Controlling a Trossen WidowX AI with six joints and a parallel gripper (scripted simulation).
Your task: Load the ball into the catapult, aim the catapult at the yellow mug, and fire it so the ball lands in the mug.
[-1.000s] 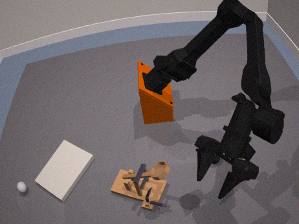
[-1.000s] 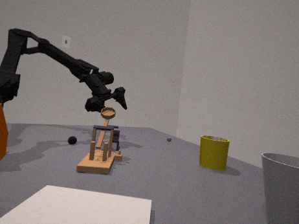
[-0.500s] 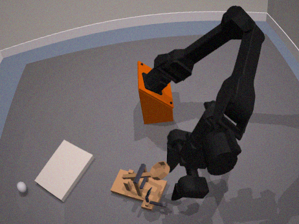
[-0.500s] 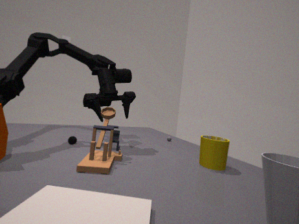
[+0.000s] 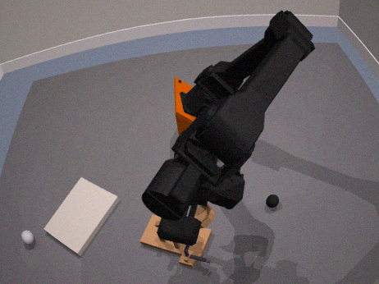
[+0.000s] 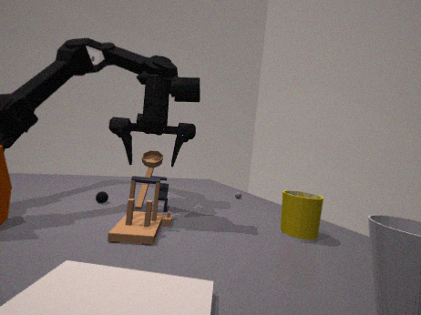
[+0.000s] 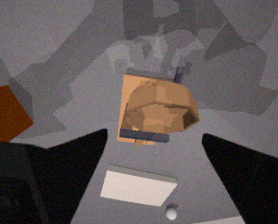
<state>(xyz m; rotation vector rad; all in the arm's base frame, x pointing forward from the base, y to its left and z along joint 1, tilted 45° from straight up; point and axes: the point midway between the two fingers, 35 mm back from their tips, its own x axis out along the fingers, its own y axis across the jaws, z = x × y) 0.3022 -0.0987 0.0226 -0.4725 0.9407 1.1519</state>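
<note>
The wooden catapult [image 5: 149, 231] [image 6: 134, 231] [image 7: 131, 82] stands upright on the table, its arm slanting up to a raised round cup [image 6: 152, 158] [image 7: 156, 94]; I see no ball in it. My gripper [image 6: 152, 165] [image 7: 154, 135] is open and empty, pointing down, with its fingertips on either side of the raised cup in the exterior view, not visibly touching it. In the top view the arm hides part of the catapult. The yellow mug [image 6: 301, 216] stands upright, right of the catapult. A black ball [image 5: 272, 201] [image 6: 101, 198] lies apart from the catapult.
A white slab [image 5: 82, 215] [image 6: 114, 289] [image 7: 137, 188] lies beside the catapult. A white ball [image 5: 27, 237] [image 7: 171, 213] lies beyond the slab. A small grey ball [image 6: 238, 196] lies far back. A tall grey cup [image 6: 395, 265] stands at right. The orange mount [image 5: 183, 125] [image 6: 4, 183] [image 7: 14, 117] bears my arm.
</note>
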